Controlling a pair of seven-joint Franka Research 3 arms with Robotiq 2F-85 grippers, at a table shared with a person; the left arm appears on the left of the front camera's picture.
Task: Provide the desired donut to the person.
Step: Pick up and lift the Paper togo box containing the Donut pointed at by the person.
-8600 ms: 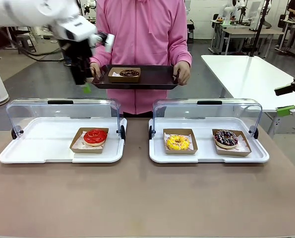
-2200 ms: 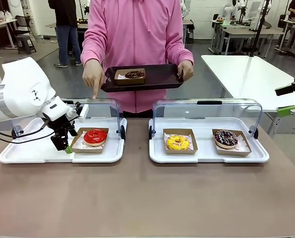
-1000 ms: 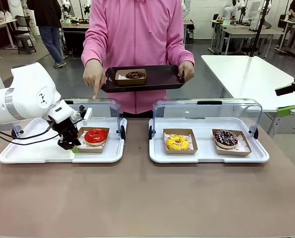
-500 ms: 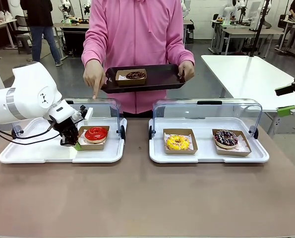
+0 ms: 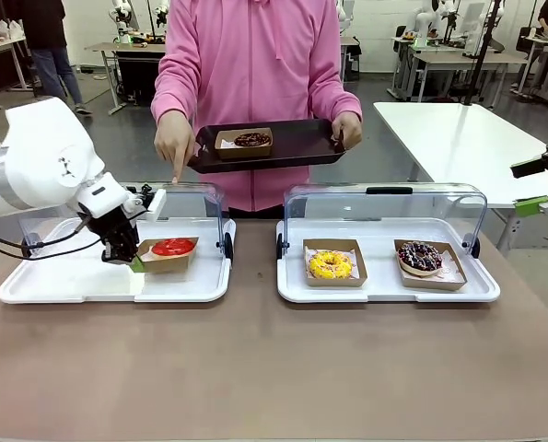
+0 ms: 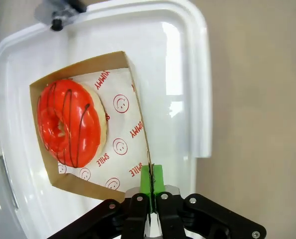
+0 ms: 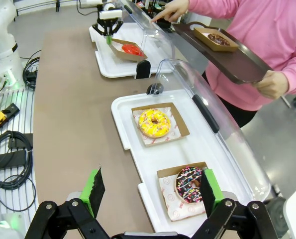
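Right now the L gripper [image 6: 151,175] is clenched on one wall of the cardboard box [image 5: 172,262] w/ the red-glazed donut [image 6: 70,122]. Left wrist view shows both green pads pressed together w/ the thin card edge between them, plus dark stripes on the glaze and a printed paper liner, details too small to read from the front. Front view adds what the wrist cam can't: the box is over the left white tray [image 5: 62,276], under its raised clear lid [image 5: 186,207], and looks lifted a bit off the tray floor, shadow beneath. The person [image 5: 255,64] stands at the far side, one hand [image 5: 174,143] pointing an index finger down at that lid, the other holding a dark serving tray [image 5: 301,147] w/ a boxed chocolate donut [image 5: 252,139]. R gripper [image 7: 152,191] has its jaws spread wide w/ nothing between them. Its wrist view looks down on the right white tray [image 7: 155,159] w/ a yellow donut [image 7: 154,123] and a sprinkled donut [image 7: 189,184], each in its own box.
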